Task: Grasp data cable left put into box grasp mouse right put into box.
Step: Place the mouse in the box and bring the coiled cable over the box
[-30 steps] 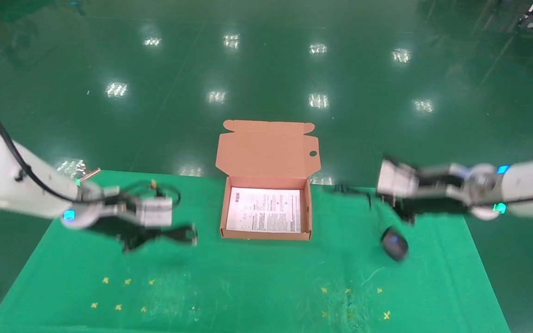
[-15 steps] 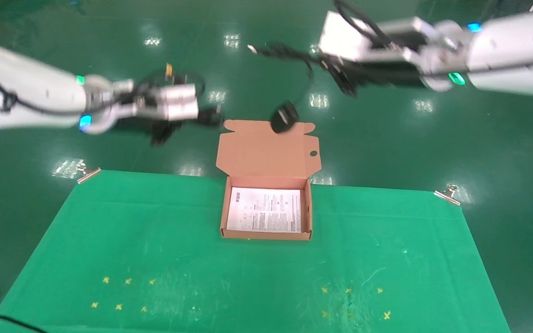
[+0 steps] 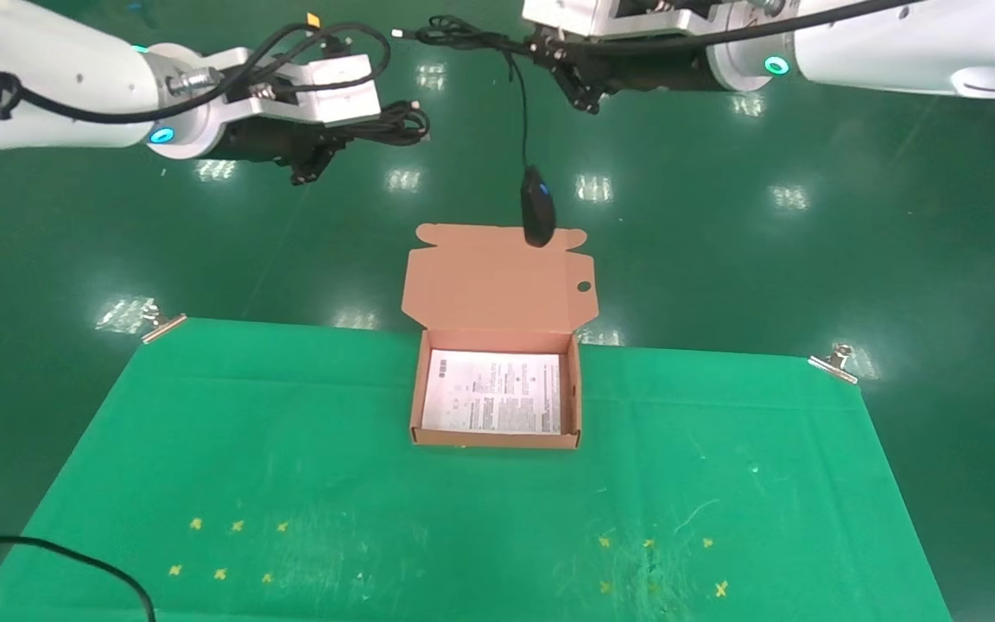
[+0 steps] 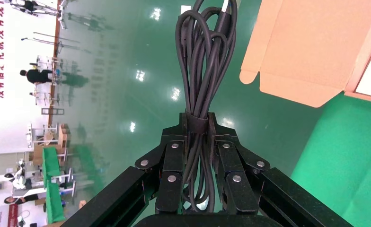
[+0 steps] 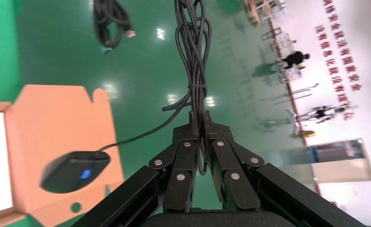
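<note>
Carrying is the step now. The left gripper [image 4: 198,142] pinches the data cable [image 4: 203,71] up high, left of the box [image 3: 418,406]. The right gripper [image 5: 198,137] pinches the mouse's thin cord [image 5: 193,52], and the mouse [image 3: 537,206] dangles over the lid flap [image 3: 497,281]. Next, I think both arms must go down over the box and let go. A paper sheet [image 3: 493,393] lies inside, and the swinging mouse could miss.

bright, even overhead light; glare spots on the glossy floor [image 3: 592,186]; the mouse [image 5: 75,171] looks perhaps slightly blurred.
</note>
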`<state>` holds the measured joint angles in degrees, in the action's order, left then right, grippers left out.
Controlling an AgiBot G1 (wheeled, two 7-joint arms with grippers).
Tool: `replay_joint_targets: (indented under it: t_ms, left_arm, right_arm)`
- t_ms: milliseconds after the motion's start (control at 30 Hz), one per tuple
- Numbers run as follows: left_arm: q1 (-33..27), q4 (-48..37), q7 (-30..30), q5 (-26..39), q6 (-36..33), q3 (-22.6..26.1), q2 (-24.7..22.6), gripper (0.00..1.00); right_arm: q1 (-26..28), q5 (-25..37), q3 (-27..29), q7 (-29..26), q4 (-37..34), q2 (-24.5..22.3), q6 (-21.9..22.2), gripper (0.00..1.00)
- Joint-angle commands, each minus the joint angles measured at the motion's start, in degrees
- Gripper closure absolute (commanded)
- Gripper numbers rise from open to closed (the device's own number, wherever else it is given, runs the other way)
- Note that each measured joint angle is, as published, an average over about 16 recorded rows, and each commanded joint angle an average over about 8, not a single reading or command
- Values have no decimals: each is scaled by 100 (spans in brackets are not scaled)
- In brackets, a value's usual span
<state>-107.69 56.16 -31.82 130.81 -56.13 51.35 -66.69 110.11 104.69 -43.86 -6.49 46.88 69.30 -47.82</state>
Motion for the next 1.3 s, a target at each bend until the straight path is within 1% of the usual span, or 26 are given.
replay_joint_targets:
  t_ms: [33, 300, 533, 700, 900, 1067, 1300]
  left_arm:
    - [-27, 12, -10, 36, 24, -2, -10, 100]
    - [62, 118, -233, 438, -192, 130, 143, 100]
    - [146, 403, -567, 839, -545, 244, 325, 100]
    - [202, 648, -772, 982, -764, 276, 431, 100]
    - [238, 810, -891, 1050, -842, 281, 472, 100]
    - [249, 854, -923, 1068, -858, 282, 483, 100]
    - [254, 871, -935, 1076, -865, 282, 487, 100]
  right_arm:
    - [59, -41, 13, 95, -81, 49, -5, 100]
    - [-158, -58, -63, 147, -293, 216, 1, 100]
    - [-419, -167, -114, 377, -689, 469, 48, 100]
    - [-610, -291, -143, 574, -970, 644, 59, 100]
    - [-824, -501, -235, 695, -1160, 795, 90, 100]
    - [-1042, -681, -445, 543, -1278, 852, 226, 100]
    - [-1469, -1031, -711, -23, -1580, 841, 613, 100]
